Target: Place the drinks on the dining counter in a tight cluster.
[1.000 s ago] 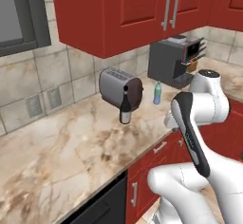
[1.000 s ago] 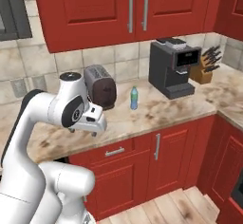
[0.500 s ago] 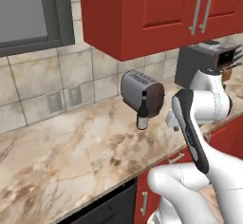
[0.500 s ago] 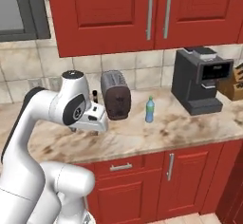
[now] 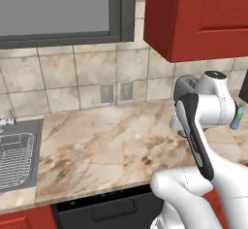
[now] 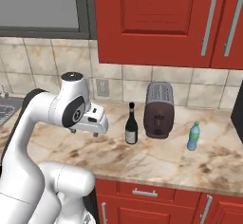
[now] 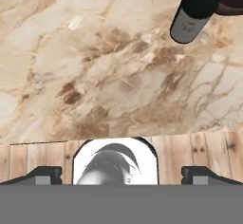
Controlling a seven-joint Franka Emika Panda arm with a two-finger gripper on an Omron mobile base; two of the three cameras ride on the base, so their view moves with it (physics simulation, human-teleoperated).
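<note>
Rolling sideways along the marble surface (image 6: pixel 156 163) since the earlier pictures: whole scene sliding rightward in both base views, so the base and its cameras moving, not the objects. Coming into the left base view: a steel sink (image 5: pixel 17 159) at the left edge and a grey-framed window (image 5: pixel 60 9) above the tiles. Sliding out of the right base view: the coffee machine and knife block.

Standing upright on the surface in the right base view: dark wine bottle (image 6: pixel 131 126), just beside the left of the toaster (image 6: pixel 159 110), and small blue water bottle (image 6: pixel 193 136) a little apart on the toaster's right. Peeking past the arm in the left base view: the water bottle (image 5: pixel 236 118).

Hanging over bare marble left of the wine bottle: end effector (image 6: pixel 95 124), fingers spread fully wide, gripping nothing. Showing at the top right of the hand view: wine bottle (image 7: pixel 194 16) seen from above, well clear of the finger tips (image 7: pixel 43 173).
</note>
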